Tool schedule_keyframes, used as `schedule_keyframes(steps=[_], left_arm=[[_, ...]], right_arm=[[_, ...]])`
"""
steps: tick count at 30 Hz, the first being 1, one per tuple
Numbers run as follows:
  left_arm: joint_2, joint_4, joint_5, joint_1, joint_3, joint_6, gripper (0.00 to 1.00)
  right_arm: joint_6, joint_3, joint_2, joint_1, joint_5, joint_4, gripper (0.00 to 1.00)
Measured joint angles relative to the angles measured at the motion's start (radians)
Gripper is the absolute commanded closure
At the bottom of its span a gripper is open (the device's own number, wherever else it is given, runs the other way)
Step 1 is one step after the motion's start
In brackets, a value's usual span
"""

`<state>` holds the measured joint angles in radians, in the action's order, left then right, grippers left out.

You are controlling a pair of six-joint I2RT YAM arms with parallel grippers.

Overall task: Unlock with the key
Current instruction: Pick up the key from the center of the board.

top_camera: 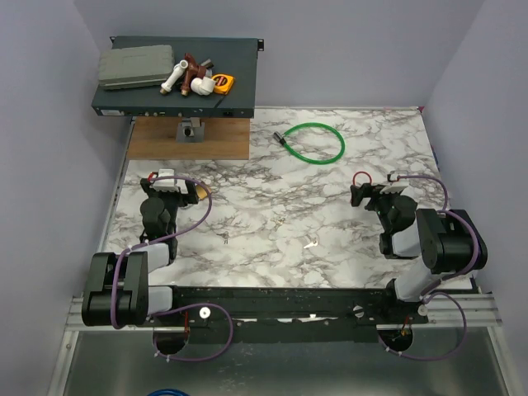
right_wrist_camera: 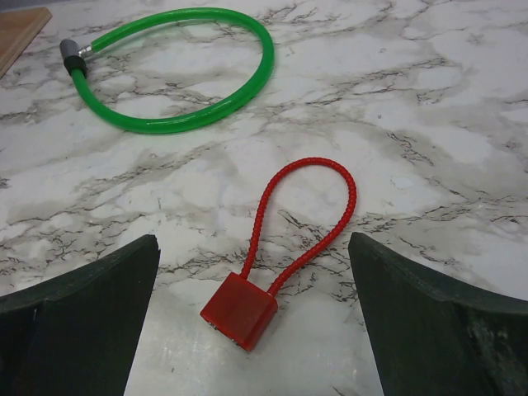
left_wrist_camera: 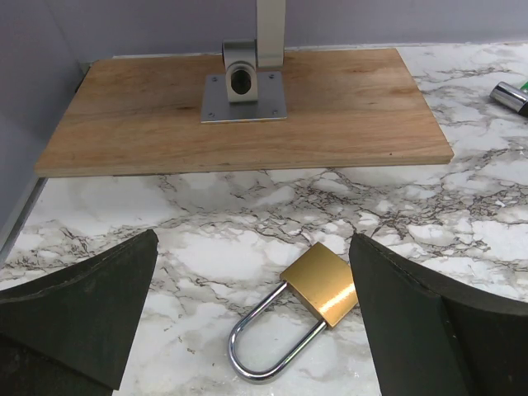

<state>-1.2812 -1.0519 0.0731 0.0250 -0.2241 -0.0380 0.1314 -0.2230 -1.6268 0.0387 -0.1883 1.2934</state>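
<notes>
A tiny silvery key (top_camera: 311,242) lies flat on the marble table (top_camera: 272,190), between the two arms and towards the near edge. Two smaller metal bits (top_camera: 224,238) (top_camera: 280,221) lie to its left; what they are I cannot tell. My left gripper (top_camera: 173,186) (left_wrist_camera: 253,241) is open, held level well above the table, where a brass padlock (left_wrist_camera: 322,285) (top_camera: 202,191) lies on its side. My right gripper (top_camera: 373,191) (right_wrist_camera: 254,241) is open too, with a red cable lock (right_wrist_camera: 239,309) (top_camera: 360,176) on the table below and beyond it.
A wooden board (left_wrist_camera: 247,115) (top_camera: 191,139) with a metal post bracket (left_wrist_camera: 244,85) sits just beyond the brass padlock. Above it is a dark shelf (top_camera: 239,78) holding a grey case and pipe fittings. A green cable loop (top_camera: 318,142) (right_wrist_camera: 181,74) lies at the back middle.
</notes>
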Motion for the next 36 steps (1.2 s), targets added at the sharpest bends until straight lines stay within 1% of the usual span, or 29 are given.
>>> schedule_keyframes(steps=[10, 13, 15, 18, 19, 21, 22, 24, 26, 28, 30, 31, 32, 34, 35, 36], left_arm=[[0.0, 0.0, 0.0, 0.0, 0.0, 0.0, 0.01], [0.0, 0.0, 0.0, 0.0, 0.0, 0.0, 0.02], [0.0, 0.0, 0.0, 0.0, 0.0, 0.0, 0.01], [0.019, 0.032, 0.011, 0.0, -0.006, 0.002, 0.01], [0.041, 0.08, 0.018, 0.0, -0.023, 0.005, 0.01], [0.092, 0.232, 0.042, 0.0, -0.103, 0.015, 0.01], [0.109, 0.348, 0.056, 0.0, -0.168, 0.029, 0.01], [0.122, 0.501, 0.08, 0.0, -0.292, 0.046, 0.02], [0.139, 0.715, 0.117, 0.0, -0.435, 0.083, 0.01], [0.169, 0.893, 0.145, 0.0, -0.506, 0.122, 0.01], [0.219, 1.047, 0.166, 0.0, -0.534, 0.152, 0.01], [0.254, 1.131, 0.176, 0.0, -0.537, 0.171, 0.01], [0.276, 1.18, 0.182, 0.0, -0.537, 0.182, 0.01], [0.349, 1.325, 0.204, 0.002, -0.536, 0.214, 0.01], [0.375, 1.366, 0.212, 0.002, -0.536, 0.222, 0.02], [0.407, 1.423, 0.228, 0.003, -0.537, 0.237, 0.02]], right_arm=[[0.0, -0.002, 0.0, 0.0, 0.0, -0.001, 0.0], [0.009, -0.002, 0.006, 0.0, 0.024, -0.006, 0.0], [0.018, -0.005, 0.044, 0.0, 0.052, -0.05, 0.0], [0.035, -0.055, 0.153, 0.0, 0.094, -0.19, 0.0], [0.052, -0.086, 0.189, 0.0, 0.117, -0.246, 0.0], [0.114, -0.158, 0.25, 0.0, 0.163, -0.362, 0.0], [0.142, -0.192, 0.272, 0.0, 0.171, -0.41, 0.0], [0.224, -0.237, 0.311, 0.0, 0.17, -0.476, 0.0], [0.349, -0.253, 0.348, 0.001, 0.158, -0.527, 0.0], [0.511, -0.255, 0.386, 0.001, 0.132, -0.583, 0.0], [0.632, -0.254, 0.404, 0.001, 0.084, -0.605, 0.0], [0.684, -0.254, 0.402, 0.001, 0.029, -0.595, 0.0], [0.718, -0.254, 0.394, 0.0, -0.019, -0.583, 0.0], [0.734, -0.266, 0.378, -0.026, -0.084, -0.595, 0.0], [0.707, -0.297, 0.376, -0.08, -0.072, -0.675, 0.0], [0.671, -0.329, 0.375, -0.162, -0.037, -0.742, 0.0]])
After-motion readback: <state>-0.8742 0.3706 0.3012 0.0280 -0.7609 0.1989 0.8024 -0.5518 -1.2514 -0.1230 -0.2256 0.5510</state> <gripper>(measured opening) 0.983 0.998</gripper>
